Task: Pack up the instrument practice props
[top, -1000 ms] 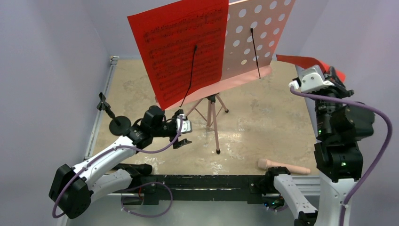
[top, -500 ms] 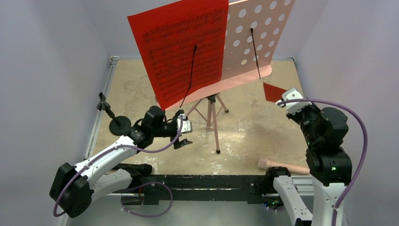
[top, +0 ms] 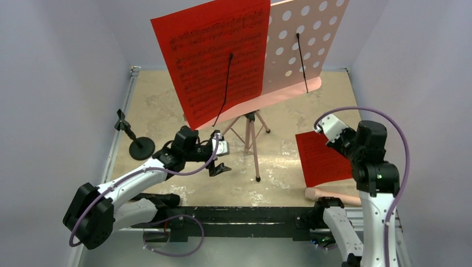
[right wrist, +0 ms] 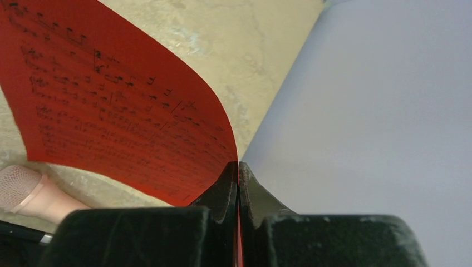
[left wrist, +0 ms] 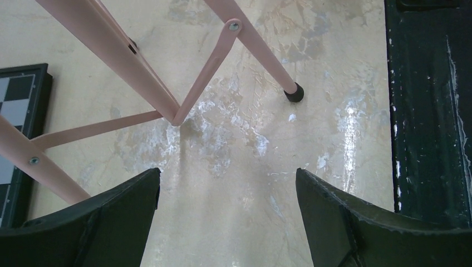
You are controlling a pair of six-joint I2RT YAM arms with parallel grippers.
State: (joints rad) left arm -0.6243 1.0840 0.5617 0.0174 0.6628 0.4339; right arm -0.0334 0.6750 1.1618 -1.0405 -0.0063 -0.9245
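Observation:
The pink music stand (top: 305,40) stands at the back on thin tripod legs (top: 255,146), and one red printed sheet (top: 214,55) rests on its perforated desk. My right gripper (top: 346,146) is shut on the edge of a second red sheet (top: 321,158), which hangs low over the table on the right. The wrist view shows that sheet (right wrist: 111,111) curving left from the pinched right gripper (right wrist: 238,167). Below the sheet, at the front right, lies the peach microphone (top: 334,196). The black round-base peg stand (top: 139,146) is at the left. My left gripper (top: 221,154) is open beside the tripod legs (left wrist: 111,50), and the left gripper (left wrist: 228,189) holds nothing.
A black rail (top: 239,214) runs along the near edge and shows at the right of the left wrist view as the same rail (left wrist: 428,111). A black-and-white chessboard (left wrist: 16,111) lies behind the tripod legs. Grey walls close in the table on three sides.
My right arm has swung down and left, carrying the red sheet from high at the right wall to low over the table. The left arm edged slightly toward the tripod.

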